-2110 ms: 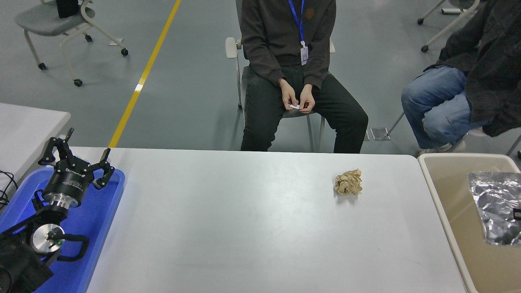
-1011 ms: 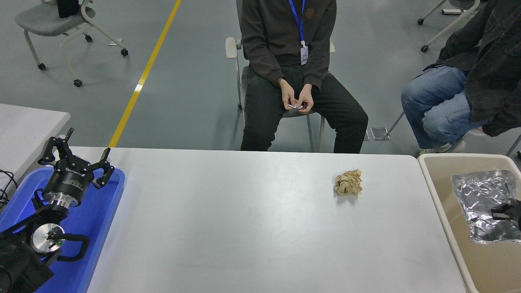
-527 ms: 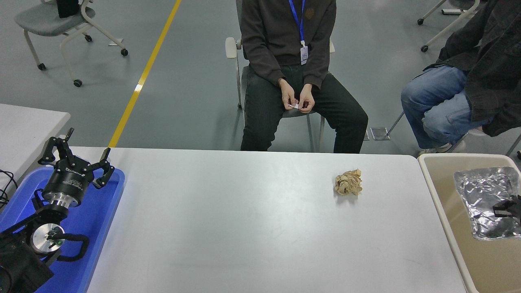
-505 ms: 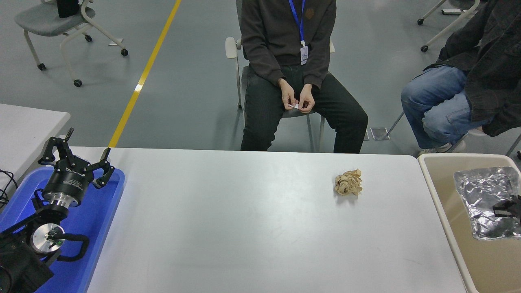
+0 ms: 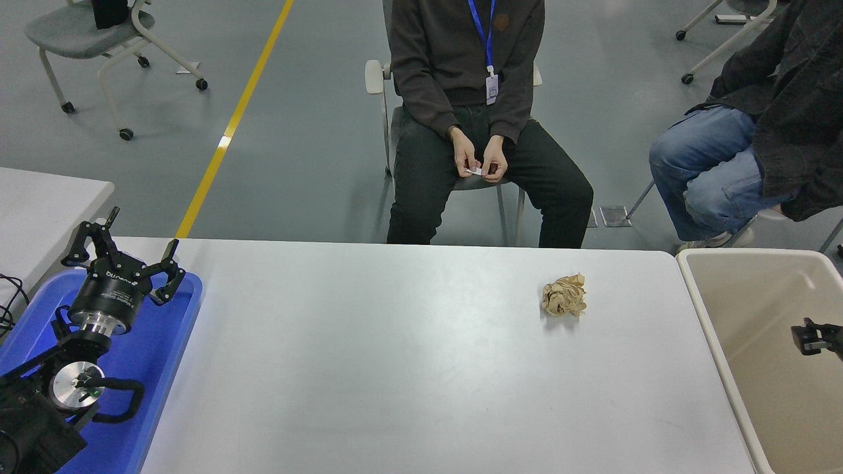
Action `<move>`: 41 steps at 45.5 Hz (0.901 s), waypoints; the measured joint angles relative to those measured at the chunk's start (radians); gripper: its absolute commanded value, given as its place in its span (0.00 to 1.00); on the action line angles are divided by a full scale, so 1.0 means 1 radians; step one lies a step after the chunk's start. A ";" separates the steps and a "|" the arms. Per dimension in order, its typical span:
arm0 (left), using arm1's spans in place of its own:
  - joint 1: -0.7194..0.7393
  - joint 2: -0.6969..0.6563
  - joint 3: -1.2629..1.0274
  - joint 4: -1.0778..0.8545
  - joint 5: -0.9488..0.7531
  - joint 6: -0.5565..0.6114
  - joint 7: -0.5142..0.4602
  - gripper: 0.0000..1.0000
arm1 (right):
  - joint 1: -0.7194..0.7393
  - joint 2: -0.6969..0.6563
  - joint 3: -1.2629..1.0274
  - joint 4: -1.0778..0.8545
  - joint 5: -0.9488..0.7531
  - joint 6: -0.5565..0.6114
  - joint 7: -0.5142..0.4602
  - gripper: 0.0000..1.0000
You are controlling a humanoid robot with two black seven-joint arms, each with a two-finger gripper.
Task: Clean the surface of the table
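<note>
Right tool (image 5: 809, 337): only its black tip shows at the right edge, over the inside of the beige bin (image 5: 711, 309). Too little in view to tell whether it is spread or pressed together. Nothing seen in it.

Left tool (image 5: 125, 253): parked at lower left over the blue tray (image 5: 181, 322), prongs spread wide, holding nothing. White lettering on its black body, too small to read.

Then largest to smallest:
- Tabletop (image 5: 395, 368): wide, matte white-grey, rounded far corners, fills the middle and near part of the view. This is the surface to be cleaned.
- Beige bin: just beside the tabletop's right edge; the part of its inside that shows is bare.
- Blue tray: at the tabletop's left end.
- Small white table (image 5: 46, 204): far left, only partly in view.
- Person in dark top (image 5: 464, 59), seated at the far side, blue lanyard with a badge; hands together at the lap, holding a small white scrap.
- Second person (image 5: 757, 131) at far right, blue jeans, dark jacket.
- Grey wheeled chair (image 5: 85, 33), far left, beside a yellow floor line (image 5: 230, 125).
- Crumpled brown paper ball (image 5: 564, 295): on the tabletop, right of centre toward the far edge, well apart from both tools.
</note>
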 measured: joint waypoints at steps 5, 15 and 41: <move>0.000 0.000 0.000 0.000 0.000 0.000 0.000 1.00 | 0.006 0.000 0.000 0.000 0.001 0.000 0.000 1.00; 0.000 0.000 0.000 0.000 0.000 0.000 0.000 1.00 | 0.025 0.001 -0.002 0.000 0.016 0.002 0.000 1.00; 0.000 0.000 0.000 0.000 0.000 0.000 0.001 1.00 | 0.061 -0.031 0.005 0.012 0.104 -0.001 0.006 1.00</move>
